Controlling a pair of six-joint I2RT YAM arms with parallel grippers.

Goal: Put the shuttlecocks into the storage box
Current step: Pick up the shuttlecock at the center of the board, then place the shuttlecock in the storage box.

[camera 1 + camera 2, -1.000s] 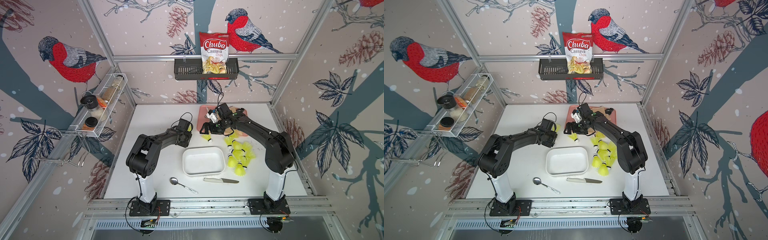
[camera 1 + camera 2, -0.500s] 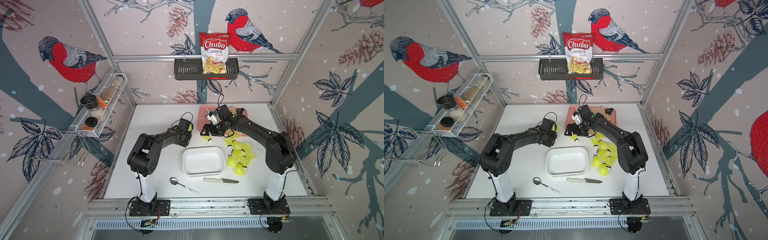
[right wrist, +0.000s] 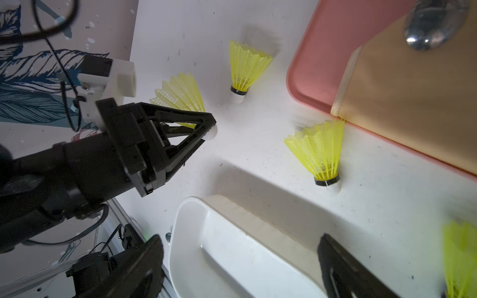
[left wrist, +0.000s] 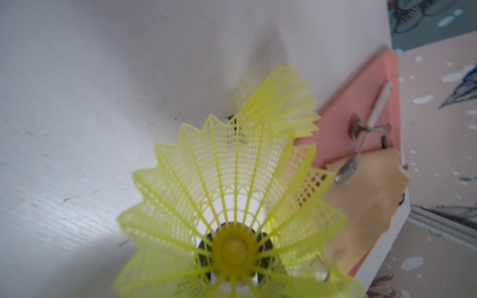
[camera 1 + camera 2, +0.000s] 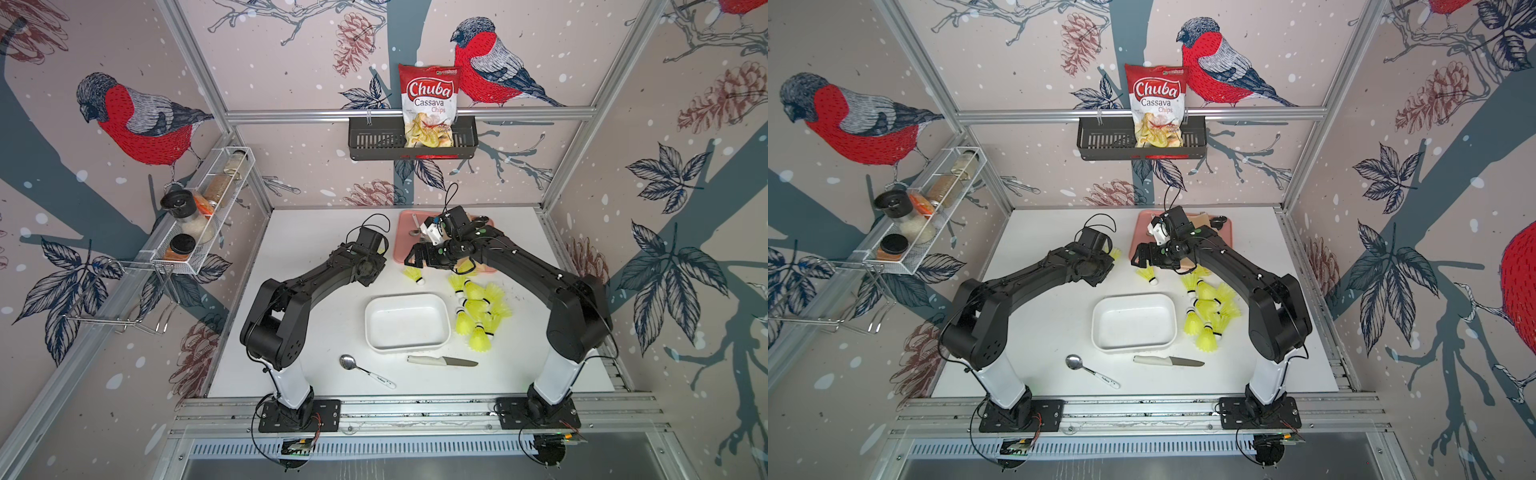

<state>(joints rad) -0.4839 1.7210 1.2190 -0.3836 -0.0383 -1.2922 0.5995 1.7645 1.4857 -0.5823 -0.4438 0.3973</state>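
My left gripper [image 3: 210,130] is shut on the white tip of a neon yellow shuttlecock [image 3: 180,98], low over the table left of the pink tray. That skirt [image 4: 232,185] fills the left wrist view and hides the left gripper [image 4: 233,254]; a second shuttlecock [image 4: 281,100] lies just beyond. My right gripper [image 5: 415,259] hangs open above the table, with nothing between its fingers [image 3: 144,265]. The white storage box [image 5: 370,328] stands empty at the table's middle. Several shuttlecocks [image 5: 478,311] are heaped to its right, seen in both top views [image 5: 1210,311].
The pink tray [image 5: 400,245] at the back carries a tan cloth and utensils. In front of the box lie a knife [image 5: 440,361] and a spoon [image 5: 365,370]. A black basket [image 5: 374,143] with a chips bag hangs on the back wall, and a spice rack [image 5: 199,216] on the left wall.
The left jaws have closed onto the shuttlecock's tip. The left gripper has risen a little, the right one slightly.
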